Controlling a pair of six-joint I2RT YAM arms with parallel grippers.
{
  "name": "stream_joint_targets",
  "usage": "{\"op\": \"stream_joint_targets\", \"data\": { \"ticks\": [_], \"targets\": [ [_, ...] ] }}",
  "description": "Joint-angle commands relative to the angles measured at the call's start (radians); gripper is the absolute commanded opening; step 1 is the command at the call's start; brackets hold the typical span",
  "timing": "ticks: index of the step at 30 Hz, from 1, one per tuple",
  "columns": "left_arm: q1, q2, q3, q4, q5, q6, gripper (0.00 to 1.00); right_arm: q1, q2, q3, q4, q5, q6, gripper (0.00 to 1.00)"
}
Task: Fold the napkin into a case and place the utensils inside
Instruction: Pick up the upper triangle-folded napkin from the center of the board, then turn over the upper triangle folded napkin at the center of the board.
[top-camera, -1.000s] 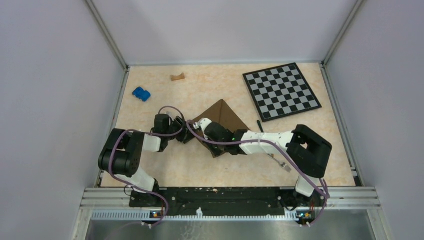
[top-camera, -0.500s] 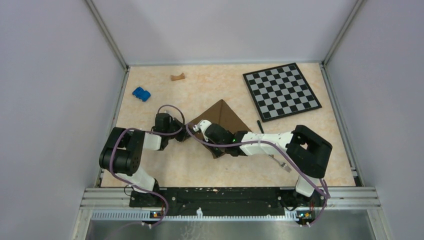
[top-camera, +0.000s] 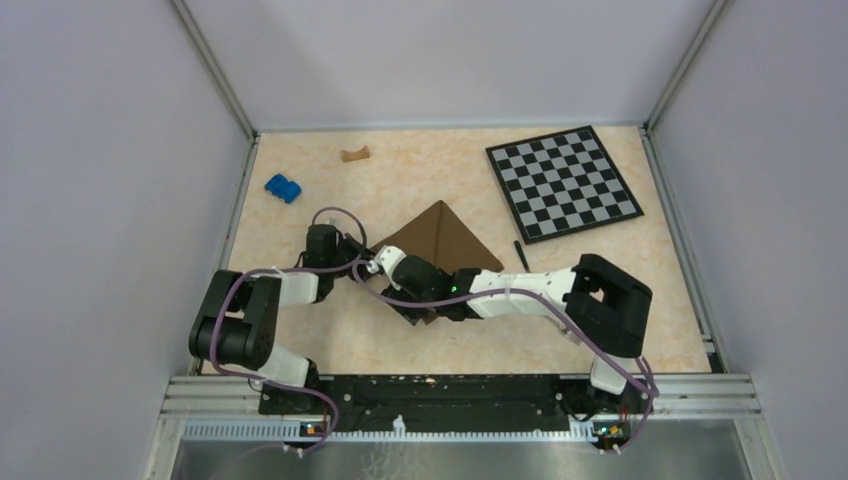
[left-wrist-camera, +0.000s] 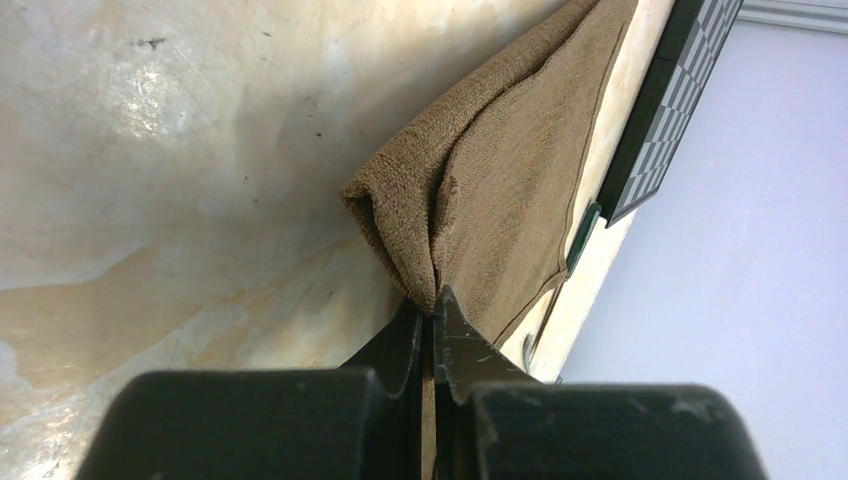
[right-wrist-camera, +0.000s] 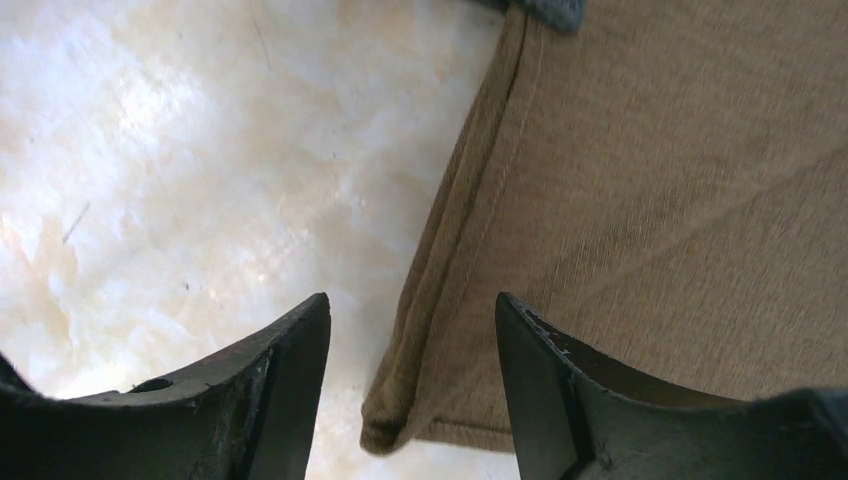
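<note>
The dark-brown napkin (top-camera: 440, 232) lies as a square turned cornerwise in the middle of the bench (top-camera: 400, 170), one corner toward the far side. At its left corner the left claw (left-wrist-camera: 432, 312) is pinched tight on a doubled fold of the cloth. The right claw (right-wrist-camera: 412, 320) hangs spread wide over the napkin's hemmed edge there. A slim fork (top-camera: 520, 254) lies just right of the napkin, near the checkerboard (top-camera: 563, 182).

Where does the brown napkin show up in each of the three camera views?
Top external: the napkin lies mid-table as a square turned cornerwise.
Left wrist: from centre to upper right, its folded corner pinched in the left hand.
Right wrist: it fills the right side, its hemmed corner between the open right hand.
Shared landmark: the checkerboard, right of the napkin from above, also shows at the left wrist's upper right; the right wrist misses it.
</note>
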Motion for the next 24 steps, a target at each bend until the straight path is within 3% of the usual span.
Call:
{"op": "stream_joint_targets", "data": {
  "ticks": [1,7,16,22,24],
  "targets": [
    [-0.001,-0.028,0.014,-0.003,0.005,-0.001,0.0,0.028,0.057,0.071,0.036,0.077,-0.026,0.61],
    [0.001,-0.025,0.019,-0.002,0.01,-0.001,0.0,0.044,0.098,0.074,0.03,0.148,-0.014,0.51],
    [0.0,-0.023,0.024,-0.007,0.009,0.006,0.0,0.053,0.111,-0.003,0.069,0.202,0.023,0.47],
    [0.001,-0.045,0.029,-0.036,0.002,0.021,0.0,0.053,0.117,-0.048,0.12,0.319,0.044,0.28],
    [0.001,-0.057,0.035,-0.053,-0.002,0.024,0.0,0.055,0.11,-0.052,0.137,0.319,0.04,0.12]
  ]
}}
